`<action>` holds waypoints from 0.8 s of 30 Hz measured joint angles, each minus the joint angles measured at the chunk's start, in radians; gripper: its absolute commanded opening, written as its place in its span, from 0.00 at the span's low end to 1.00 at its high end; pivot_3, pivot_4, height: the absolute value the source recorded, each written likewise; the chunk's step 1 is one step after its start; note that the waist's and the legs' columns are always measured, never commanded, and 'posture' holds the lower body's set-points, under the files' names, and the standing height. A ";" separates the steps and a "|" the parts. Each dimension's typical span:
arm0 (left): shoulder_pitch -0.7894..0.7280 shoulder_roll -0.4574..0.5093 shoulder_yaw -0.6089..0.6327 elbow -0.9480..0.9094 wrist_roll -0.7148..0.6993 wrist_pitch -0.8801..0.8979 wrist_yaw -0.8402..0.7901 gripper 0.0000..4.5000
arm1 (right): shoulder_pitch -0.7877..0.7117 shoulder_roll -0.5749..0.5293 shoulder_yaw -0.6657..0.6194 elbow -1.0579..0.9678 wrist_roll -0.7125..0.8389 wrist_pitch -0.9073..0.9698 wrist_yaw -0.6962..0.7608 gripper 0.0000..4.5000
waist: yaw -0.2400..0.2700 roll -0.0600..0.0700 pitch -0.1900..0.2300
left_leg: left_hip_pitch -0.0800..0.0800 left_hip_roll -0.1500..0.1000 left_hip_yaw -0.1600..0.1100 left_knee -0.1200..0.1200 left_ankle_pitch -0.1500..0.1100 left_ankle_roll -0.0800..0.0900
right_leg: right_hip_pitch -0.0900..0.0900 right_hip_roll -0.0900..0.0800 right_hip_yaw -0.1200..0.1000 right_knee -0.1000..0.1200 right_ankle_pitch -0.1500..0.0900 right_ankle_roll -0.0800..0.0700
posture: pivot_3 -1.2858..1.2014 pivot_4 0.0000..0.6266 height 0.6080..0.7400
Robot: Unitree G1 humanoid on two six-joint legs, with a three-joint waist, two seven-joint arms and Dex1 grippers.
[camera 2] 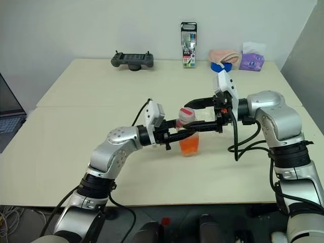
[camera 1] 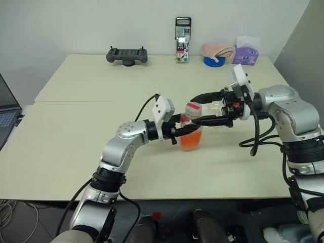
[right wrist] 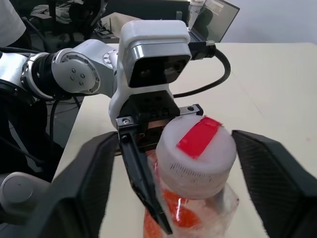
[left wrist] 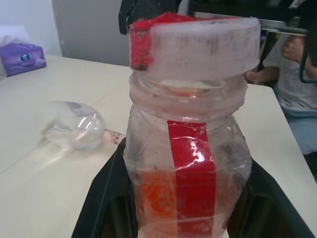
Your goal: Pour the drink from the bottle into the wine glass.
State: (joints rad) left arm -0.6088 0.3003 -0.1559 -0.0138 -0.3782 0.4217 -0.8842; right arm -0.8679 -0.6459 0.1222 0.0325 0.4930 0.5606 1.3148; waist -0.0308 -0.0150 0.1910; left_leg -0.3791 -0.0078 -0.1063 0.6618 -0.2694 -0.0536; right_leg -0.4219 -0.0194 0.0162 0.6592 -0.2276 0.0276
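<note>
**Cap removal: hold steady, re-grip square**

Bottle (camera 1: 191, 132) is clamped upright by left hand (camera 1: 178, 132) near surface's (camera 1: 76, 152) middle, drink (right wrist: 173, 208) low inside. Right hand (right wrist: 188, 168) is spread wide astride cap (right wrist: 195, 151), not gripping. Fingers should be closed level on cap, w/ no sideways push. Wine glass (left wrist: 72, 124) is seen lying beside.
</note>
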 measured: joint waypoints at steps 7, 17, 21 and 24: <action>0.000 0.001 0.005 0.006 0.000 -0.010 0.003 0.38 | 0.022 0.001 0.002 -0.017 -0.013 -0.005 -0.040 1.00 | 0.000 0.000 0.000 | 0.000 0.000 0.000 0.000 0.000 0.000 | 0.000 0.000 0.000 0.000 0.000 0.000 | 0.52 0.24 1.00; 0.000 0.001 0.006 0.008 0.002 -0.014 0.007 0.38 | 0.026 0.026 -0.006 -0.086 0.000 0.065 -0.152 1.00 | 0.000 0.000 0.000 | 0.000 0.000 0.000 0.000 0.000 0.000 | 0.000 0.000 0.000 0.000 0.000 0.000 | 0.52 0.24 1.00; 0.000 0.001 0.006 0.013 0.002 -0.015 0.007 0.38 | 0.035 0.027 -0.025 -0.122 0.015 0.117 -0.198 1.00 | 0.001 0.000 0.000 | 0.000 0.000 0.000 0.000 0.000 0.000 | 0.000 0.000 0.000 0.000 0.000 0.000 | 0.52 0.24 1.00; 0.000 0.001 0.006 0.013 0.004 -0.016 0.007 0.38 | 0.063 0.026 -0.063 -0.161 0.047 0.174 -0.242 1.00 | 0.001 0.000 0.000 | 0.000 0.000 0.000 0.000 0.000 0.000 | 0.000 0.000 0.000 0.000 0.000 0.000 | 0.52 0.24 1.00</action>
State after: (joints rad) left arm -0.6090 0.3016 -0.1504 -0.0009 -0.3744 0.4055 -0.8773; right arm -0.8045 -0.6199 0.0593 -0.1285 0.5402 0.7347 1.0724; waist -0.0295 -0.0150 0.1910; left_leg -0.3795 -0.0079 -0.1067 0.6618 -0.2694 -0.0536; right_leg -0.4219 -0.0196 0.0160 0.6590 -0.2276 0.0275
